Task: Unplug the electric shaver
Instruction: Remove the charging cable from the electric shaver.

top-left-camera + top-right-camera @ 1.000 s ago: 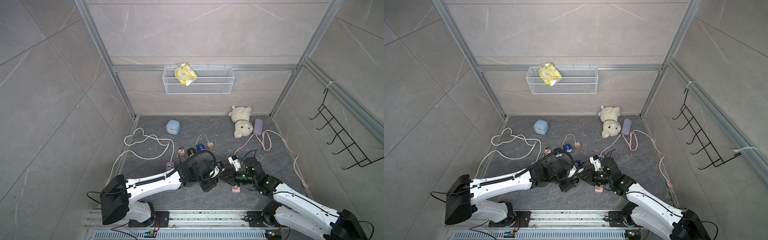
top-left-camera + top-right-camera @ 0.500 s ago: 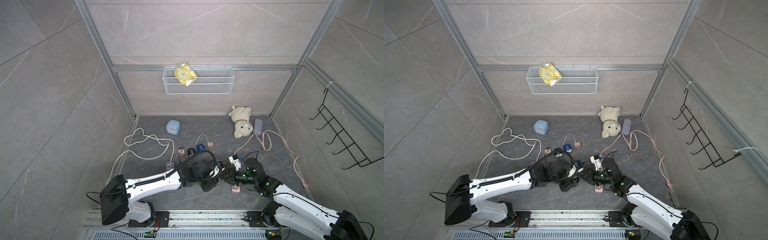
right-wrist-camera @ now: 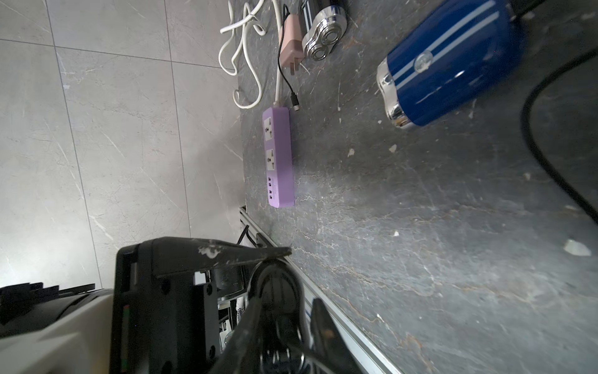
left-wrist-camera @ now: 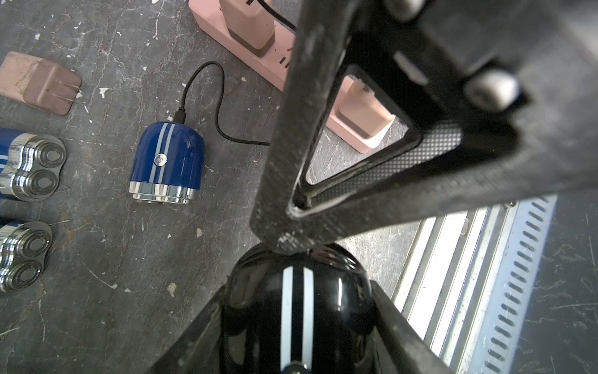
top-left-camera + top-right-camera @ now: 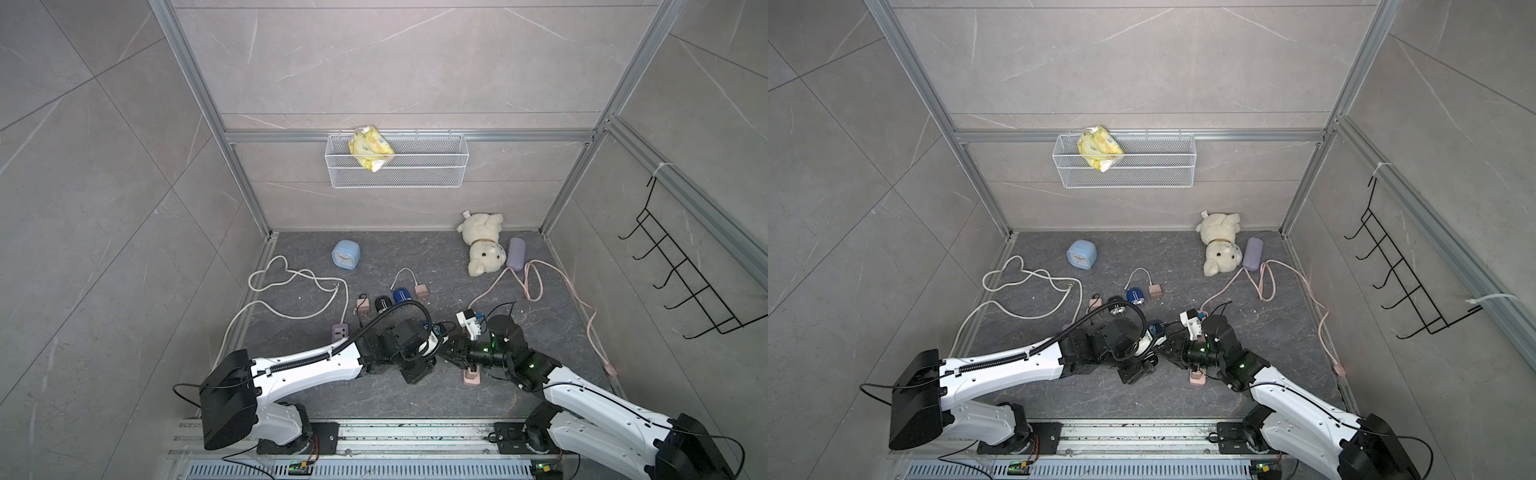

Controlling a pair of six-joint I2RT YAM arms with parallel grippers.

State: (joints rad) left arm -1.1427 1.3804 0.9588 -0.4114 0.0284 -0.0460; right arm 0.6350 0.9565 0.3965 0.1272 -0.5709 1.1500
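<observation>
One black shaver [image 4: 297, 311] between left jaws, right jaws at its end.

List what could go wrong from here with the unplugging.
1. The left hand clamps the black shaver, but the right hand hides its end; if it grips cord instead of plug, the pull may slip.
2. The pink power strip lies unheld nearby; a tug could drag it and the blue shaver, also on a cable.
</observation>
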